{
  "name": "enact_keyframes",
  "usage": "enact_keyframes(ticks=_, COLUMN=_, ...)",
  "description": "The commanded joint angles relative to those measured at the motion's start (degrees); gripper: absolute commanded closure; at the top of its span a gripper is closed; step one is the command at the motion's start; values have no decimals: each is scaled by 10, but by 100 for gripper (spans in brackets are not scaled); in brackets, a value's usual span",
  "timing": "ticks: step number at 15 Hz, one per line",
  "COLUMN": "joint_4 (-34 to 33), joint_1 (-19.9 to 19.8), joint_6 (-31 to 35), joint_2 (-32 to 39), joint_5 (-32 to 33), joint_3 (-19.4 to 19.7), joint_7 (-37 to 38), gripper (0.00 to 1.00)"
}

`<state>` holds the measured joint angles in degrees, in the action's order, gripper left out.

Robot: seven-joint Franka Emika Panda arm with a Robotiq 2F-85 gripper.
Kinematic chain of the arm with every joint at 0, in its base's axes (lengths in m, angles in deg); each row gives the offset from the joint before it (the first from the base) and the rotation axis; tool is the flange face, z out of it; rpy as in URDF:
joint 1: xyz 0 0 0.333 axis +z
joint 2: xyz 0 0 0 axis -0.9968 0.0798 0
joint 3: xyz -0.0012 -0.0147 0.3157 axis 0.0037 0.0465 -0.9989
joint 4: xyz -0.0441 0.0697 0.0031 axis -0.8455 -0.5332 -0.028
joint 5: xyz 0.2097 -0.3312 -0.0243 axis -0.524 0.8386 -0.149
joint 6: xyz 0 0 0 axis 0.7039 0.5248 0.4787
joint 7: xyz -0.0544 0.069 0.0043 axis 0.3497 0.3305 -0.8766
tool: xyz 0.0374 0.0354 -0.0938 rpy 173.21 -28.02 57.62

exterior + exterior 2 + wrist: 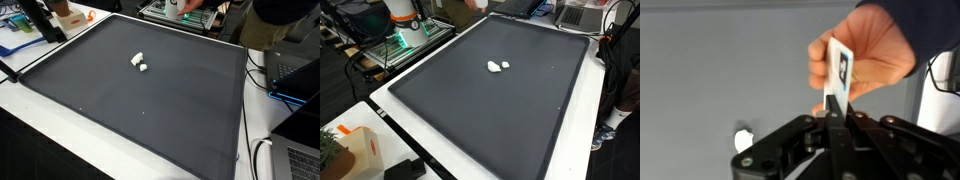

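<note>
LAB TABLE: The gripper (830, 112) is shut on the lower edge of a white card (841, 70) w/ a blue band, while a person's hand (878, 48) is gripping the card's upper part above the dark mat (700, 70) in the wrist view. By the look of it the card is in the hand but not yet free of the gripper, so the letting-go is what's left; a small white piece (139, 63) is lying mid-mat, well apart. Dark marks on the band are showing too blurred to read, no brand legible.
</note>
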<state>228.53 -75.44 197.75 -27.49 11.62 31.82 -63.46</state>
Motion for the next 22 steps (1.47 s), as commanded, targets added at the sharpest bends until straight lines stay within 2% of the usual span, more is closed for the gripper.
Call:
enact_keyframes(ticks=1, joint_4=1, joint_1=-2, joint_6=-65, joint_2=-40, joint_5=-44, joint_3=3, joint_7=22, gripper=71)
enact_keyframes(ticks=2, joint_4=2, joint_1=-8, joint_6=-67, joint_2=-45, joint_5=-49, joint_3=-2, joint_7=33, gripper=66)
enact_keyframes(ticks=4, joint_4=9, joint_1=-15, joint_6=-50, joint_2=-61, joint_5=-39, joint_3=-4, joint_7=27, gripper=50)
enact_keyframes(ticks=7, joint_4=32, joint_1=-48, joint_6=5, joint_2=-78, joint_5=42, joint_3=-32, joint_7=33, gripper=26)
enact_keyframes(ticks=10, joint_4=104, joint_1=-73, joint_6=100, joint_2=-107, joint_5=119, joint_3=-15, joint_7=-19, gripper=4)
enact_keyframes(ticks=12, joint_4=157, joint_1=-93, joint_6=185, joint_2=-121, joint_5=167, joint_3=-4, joint_7=-42, gripper=0)
enact_keyframes(ticks=13, joint_4=93, joint_1=-107, joint_6=207, joint_2=-66, joint_5=183, joint_3=5, joint_7=-52, gripper=0)
enact_keyframes(ticks=14, joint_4=109, joint_1=-111, joint_6=257, joint_2=-72, joint_5=180, joint_3=18, joint_7=-52, gripper=0)
enact_keyframes(ticks=16, joint_4=103, joint_1=-106, joint_6=309, joint_2=-70, joint_5=146, joint_3=34, joint_7=-34, gripper=0)
enact_keyframes(ticks=17, joint_4=97, joint_1=-109, joint_6=270, joint_2=-71, joint_5=161, joint_3=22, joint_7=-36, gripper=0)
enact_keyframes(ticks=21, joint_4=92, joint_1=-110, joint_6=296, joint_2=-69, joint_5=156, joint_3=31, joint_7=-36, gripper=0)
enact_keyframes(ticks=22, joint_4=92, joint_1=-127, joint_6=308, joint_2=-53, joint_5=167, joint_3=3, joint_7=1, gripper=0)
